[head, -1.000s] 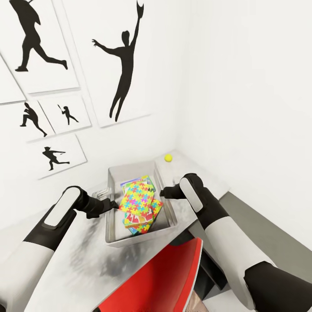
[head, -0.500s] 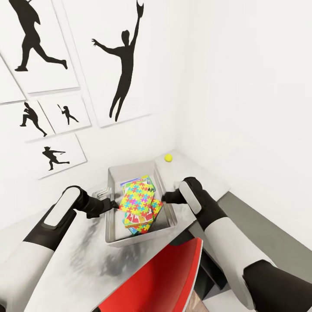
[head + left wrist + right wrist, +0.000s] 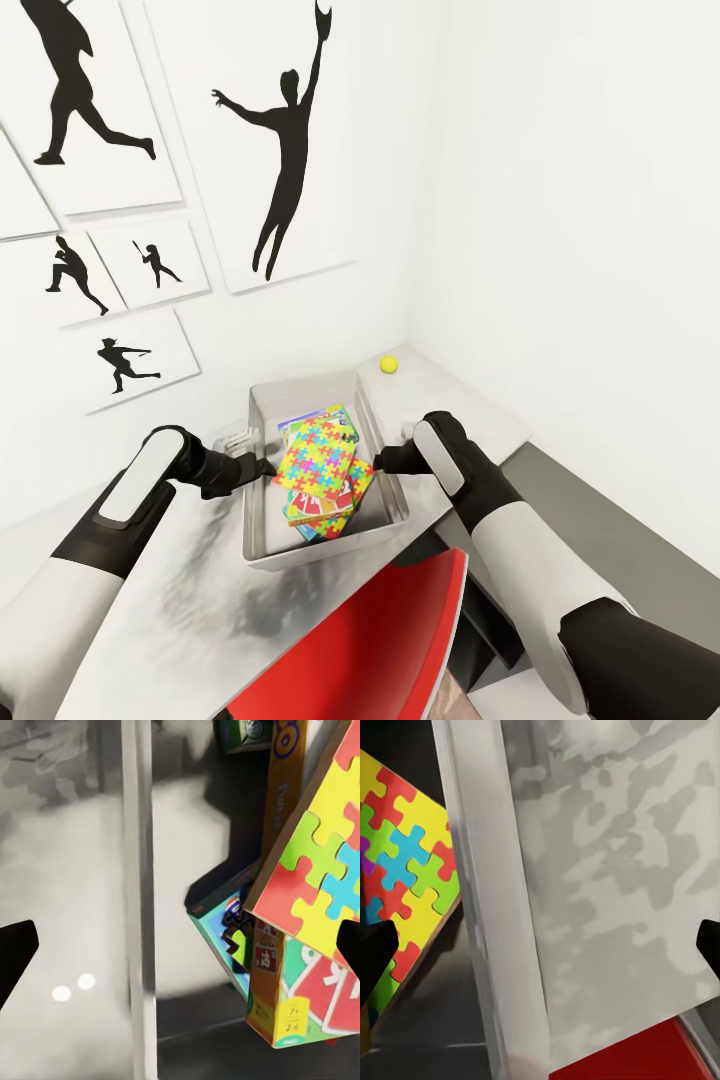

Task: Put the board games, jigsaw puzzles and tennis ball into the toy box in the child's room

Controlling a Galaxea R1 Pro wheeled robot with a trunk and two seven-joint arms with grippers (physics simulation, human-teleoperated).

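The grey toy box (image 3: 300, 553) stands on the table (image 3: 190, 600). On top of the stack inside it, a multicoloured jigsaw puzzle (image 3: 318, 455) lies tilted over board games (image 3: 325, 508). The yellow tennis ball (image 3: 388, 364) rests on the table in the far corner, behind the box. My left gripper (image 3: 262, 466) is open at the box's left wall (image 3: 139, 907), which runs between its fingers (image 3: 15, 952); the jigsaw puzzle (image 3: 319, 870) and a board game (image 3: 300, 997) lie beyond it. My right gripper (image 3: 373, 462) is open at the right wall (image 3: 487, 907), beside the jigsaw puzzle (image 3: 401, 862).
A red chair (image 3: 380, 650) stands close against the table's near edge, under my right arm. White walls meet in a corner just behind the box; framed black silhouette pictures (image 3: 285, 150) hang on the left wall.
My right gripper has slid a little nearer along the box's right wall. My left gripper has moved slightly inward over the left rim. The toys in the box have not moved.
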